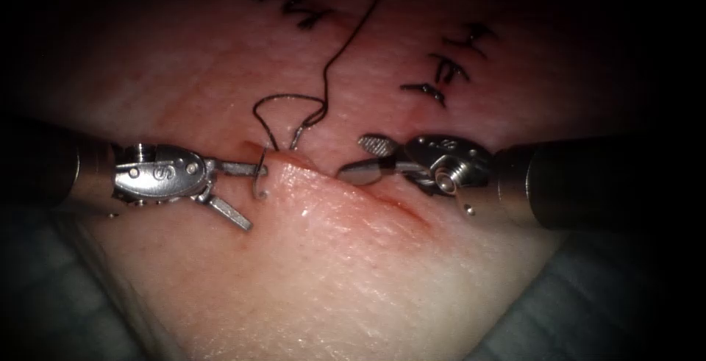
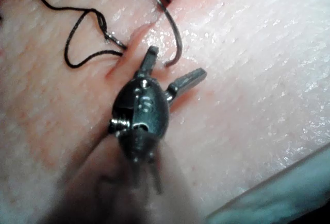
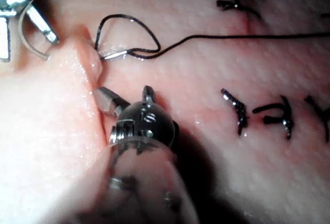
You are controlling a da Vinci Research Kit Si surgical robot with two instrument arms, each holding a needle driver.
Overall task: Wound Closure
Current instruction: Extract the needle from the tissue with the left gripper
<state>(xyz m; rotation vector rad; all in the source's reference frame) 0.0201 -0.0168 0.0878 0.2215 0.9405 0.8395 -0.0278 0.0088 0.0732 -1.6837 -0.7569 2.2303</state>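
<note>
L tool & R tool gaped wide, holding nothing; needle sat through cut's left lip, thread trailing; this stitch not tied yet.

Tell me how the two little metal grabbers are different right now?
The left tool comes in from the left of the cut, the right tool from the right. The left tool's open jaws sit around the curved needle, which pokes out of the tissue; the right tool's open jaws have nothing between them. Both are shiny, open, and hold nothing.
</note>
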